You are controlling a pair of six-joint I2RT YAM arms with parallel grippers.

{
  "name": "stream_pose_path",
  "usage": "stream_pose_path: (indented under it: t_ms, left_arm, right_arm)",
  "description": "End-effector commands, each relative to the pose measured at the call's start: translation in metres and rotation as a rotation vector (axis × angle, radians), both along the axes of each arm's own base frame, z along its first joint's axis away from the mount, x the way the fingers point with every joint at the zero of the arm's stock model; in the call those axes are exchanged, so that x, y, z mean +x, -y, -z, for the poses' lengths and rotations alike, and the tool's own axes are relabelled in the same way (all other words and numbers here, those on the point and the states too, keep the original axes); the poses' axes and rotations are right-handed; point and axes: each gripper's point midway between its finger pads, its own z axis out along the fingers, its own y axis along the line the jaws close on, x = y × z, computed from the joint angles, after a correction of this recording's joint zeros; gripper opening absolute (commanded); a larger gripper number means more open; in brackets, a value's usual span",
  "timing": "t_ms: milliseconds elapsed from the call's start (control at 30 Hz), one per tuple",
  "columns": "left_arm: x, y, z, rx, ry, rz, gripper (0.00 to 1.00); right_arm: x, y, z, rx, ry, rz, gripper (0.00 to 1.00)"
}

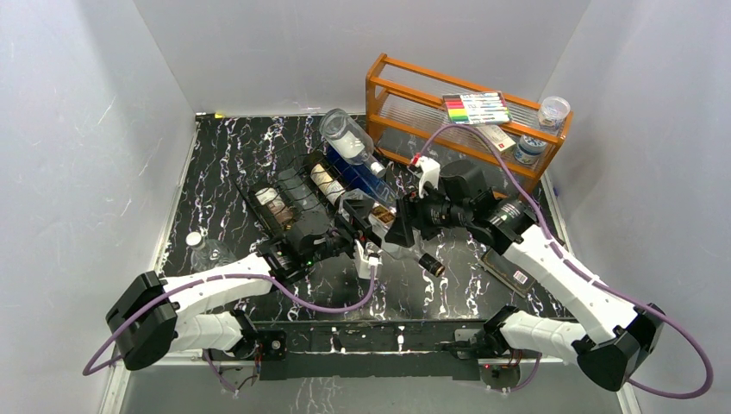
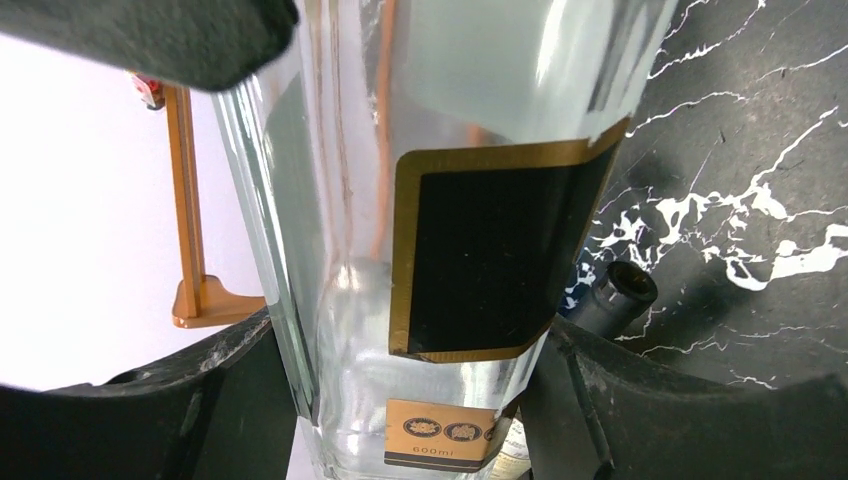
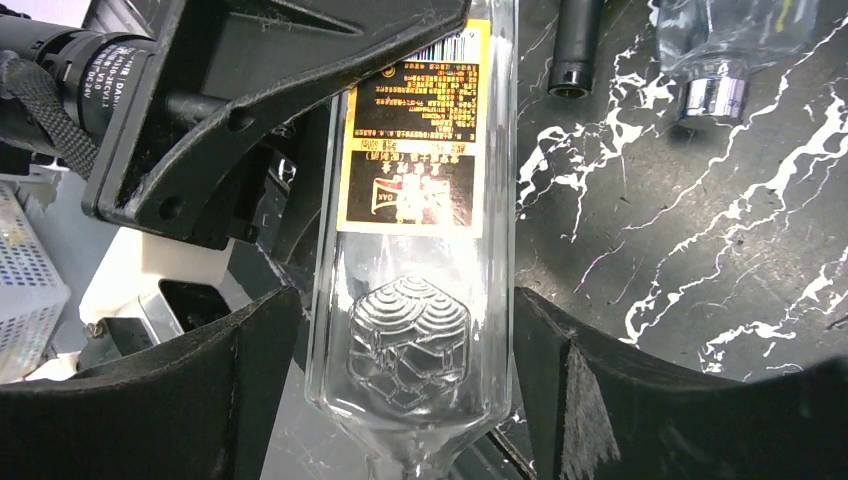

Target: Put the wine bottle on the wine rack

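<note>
Awaiting placement: the wine bottle (image 1: 382, 217), clear glass with a gold-edged black label, sits at the centre of the overhead frame, off the rack and held by the left arm alone. Left gripper (image 1: 360, 228): its wrist view shows a finger pressed to each flank of the bottle (image 2: 470, 250), so it appears clamped on the glass. Right gripper (image 1: 402, 222): its own view shows the same bottle (image 3: 415, 250) running up between its fingers, which are still open, so it does not grip yet. Wine rack (image 1: 297, 194): low black wire, left of centre, just beside the grippers; several bottles already lie in its cradles, with open cradles between them. Other items: an orange wooden shelf (image 1: 405, 103) at upper right, and a dark bottle neck (image 1: 429, 264) lying on the marbled table (image 1: 241, 147) just below the grippers. Progress, as judged: pick-up done and the bottle brought beside the rack. Remaining: the right gripper takes hold, the left lets go, the right carries the bottle left over an open cradle, lays it in and releases.
</note>
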Motion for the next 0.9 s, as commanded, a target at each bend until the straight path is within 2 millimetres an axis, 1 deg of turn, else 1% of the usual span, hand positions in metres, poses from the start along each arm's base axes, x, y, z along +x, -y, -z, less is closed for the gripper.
stream_pose_path:
  t_ms: [0, 167, 233, 333, 433, 500, 567, 600, 667, 767, 867]
  left_arm:
    - [0.003, 0.004, -0.096, -0.179, 0.232, -0.005, 0.19]
    - [0.011, 0.001, -0.1, -0.19, 0.234, -0.052, 0.19]
    - [0.014, -0.001, -0.1, -0.197, 0.233, -0.071, 0.19]
    - [0.016, -0.002, -0.101, -0.209, 0.241, -0.084, 0.22]
    - [0.016, -0.001, -0.1, -0.208, 0.241, -0.085, 0.22]
    - [0.016, -0.001, -0.101, -0.211, 0.239, -0.084, 0.22]
    - [0.015, 0.0, -0.102, -0.217, 0.238, -0.08, 0.22]
    - [0.015, 0.0, -0.102, -0.218, 0.235, -0.079, 0.22]
    - [0.015, 0.0, -0.103, -0.221, 0.234, -0.079, 0.23]
    - [0.016, 0.0, -0.098, -0.206, 0.226, -0.085, 0.24]
    - [0.018, -0.001, -0.095, -0.206, 0.206, -0.097, 0.27]
  right_arm:
    - [-0.005, -0.012, -0.005, 0.039, -0.016, -0.066, 0.83]
    - [-0.009, -0.015, 0.009, 0.046, -0.067, -0.067, 0.84]
    - [-0.009, -0.013, 0.016, 0.033, -0.076, -0.055, 0.85]
    - [-0.005, -0.011, 0.025, 0.013, -0.084, -0.031, 0.9]
    - [-0.001, -0.012, 0.03, 0.002, -0.087, -0.016, 0.89]
    - [0.004, -0.013, 0.03, 0.006, -0.078, 0.005, 0.85]
    - [0.01, -0.014, 0.028, 0.021, -0.057, 0.028, 0.79]
    - [0.012, -0.014, 0.028, 0.024, -0.051, 0.043, 0.74]
    - [0.017, -0.014, 0.03, 0.02, -0.04, 0.062, 0.62]
    - [0.024, -0.008, 0.035, -0.01, -0.02, 0.11, 0.41]
    - [0.029, -0.004, 0.033, -0.014, 0.024, 0.123, 0.24]
